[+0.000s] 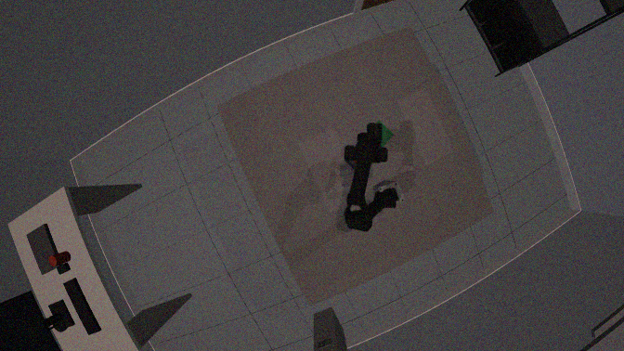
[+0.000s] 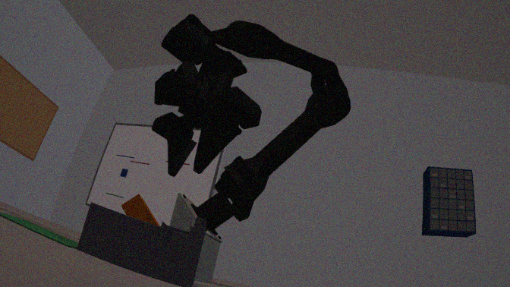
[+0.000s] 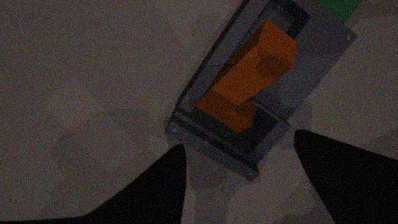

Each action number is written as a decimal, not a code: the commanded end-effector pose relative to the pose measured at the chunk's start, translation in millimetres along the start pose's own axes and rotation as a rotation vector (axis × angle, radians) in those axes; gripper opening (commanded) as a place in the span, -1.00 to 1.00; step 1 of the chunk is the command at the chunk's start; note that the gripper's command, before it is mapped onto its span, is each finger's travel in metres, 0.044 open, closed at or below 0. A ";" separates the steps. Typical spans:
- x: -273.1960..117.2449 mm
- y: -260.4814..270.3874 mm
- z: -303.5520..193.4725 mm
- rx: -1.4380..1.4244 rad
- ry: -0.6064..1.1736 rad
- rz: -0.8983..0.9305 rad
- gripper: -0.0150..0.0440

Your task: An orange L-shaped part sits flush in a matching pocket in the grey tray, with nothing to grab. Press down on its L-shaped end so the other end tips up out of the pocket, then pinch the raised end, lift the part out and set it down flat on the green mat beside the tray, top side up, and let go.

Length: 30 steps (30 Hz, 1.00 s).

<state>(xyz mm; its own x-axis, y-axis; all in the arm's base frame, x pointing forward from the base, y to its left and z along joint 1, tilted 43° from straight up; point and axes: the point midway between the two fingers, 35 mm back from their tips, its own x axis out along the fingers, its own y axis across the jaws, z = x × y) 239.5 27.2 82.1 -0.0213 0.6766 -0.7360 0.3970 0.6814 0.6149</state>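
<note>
The orange part (image 2: 140, 209) (image 3: 250, 75) is tilted in the grey tray (image 2: 140, 247) (image 3: 325, 55). Its end nearer the mat stands up above the tray's rim, and its other end is down inside the pocket. The green mat (image 1: 385, 135) (image 2: 42, 229) (image 3: 342, 7) lies beside the tray, past the raised end. My gripper (image 2: 186, 174) (image 3: 239, 145) is open and empty, above the tray and clear of the part. In the wrist view its fingertips are below the part's low end. In the top view the arm hides the tray and part.
The arm's base (image 1: 386, 198) stands close behind the tray in the exterior view, by a pale upright plate (image 2: 182, 216). A whiteboard (image 2: 152, 144) and a blue gridded box (image 2: 449, 201) are far behind. A white desk (image 1: 39, 232) stands far left in the top view.
</note>
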 end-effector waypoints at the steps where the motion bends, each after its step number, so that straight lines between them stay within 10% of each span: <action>1: 0.5 -24.4 28.7 0.703 0.000 -0.016 0.46; 30: 38.6 -25.2 29.5 0.719 0.001 -0.015 0.46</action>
<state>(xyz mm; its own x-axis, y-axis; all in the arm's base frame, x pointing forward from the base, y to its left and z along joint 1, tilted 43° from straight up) 256.3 23.8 33.9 -0.0295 0.6635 -0.7476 0.8995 0.3439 0.2697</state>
